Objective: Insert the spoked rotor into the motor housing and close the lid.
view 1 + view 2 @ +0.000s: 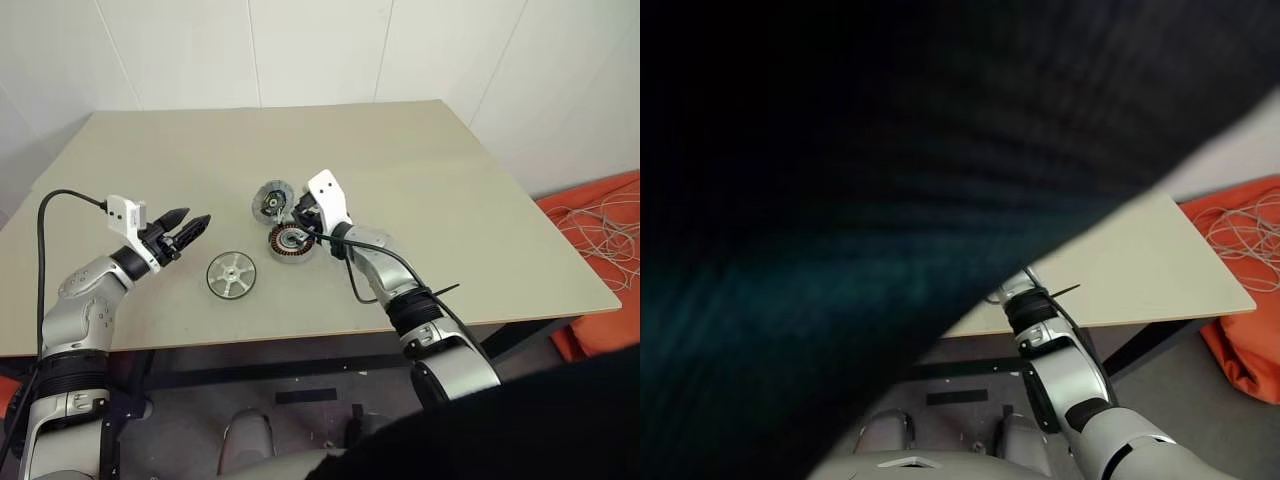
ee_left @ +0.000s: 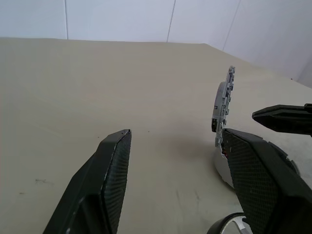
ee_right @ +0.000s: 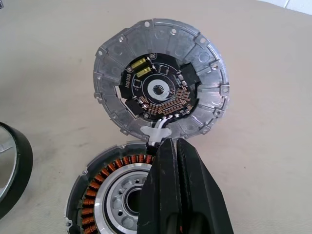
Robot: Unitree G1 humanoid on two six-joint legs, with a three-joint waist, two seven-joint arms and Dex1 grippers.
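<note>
On the beige counter [image 1: 420, 190] lie three motor parts: one rotor [image 1: 230, 274], one housing [image 1: 291, 241] and one lid [image 1: 271, 201]. The rotor is a flat, shiny silver wheel with a hub and open spokes, lying by itself toward the near edge, left of the housing and apart from it. The housing is a short round ring with orange-brown copper windings around a silver bearing centre. Its lid stands tilted up at the housing's far rim; the right wrist view shows it as a grey cast-metal disc with a notched rim, a dark circuit board in its middle and a white bit where it meets the housing.

Two grippers are at work. The left gripper [image 1: 188, 226] hovers level beside the rotor with its textured black jaws well apart and nothing between them. The right gripper [image 3: 171, 161] has its jaws pressed together, holding nothing, tips over the housing just below the lid's lower edge.

An orange sheet with loose pale cord [image 1: 600, 225] lies on the floor to the right. A dark blurred mass covers most of the right eye view.
</note>
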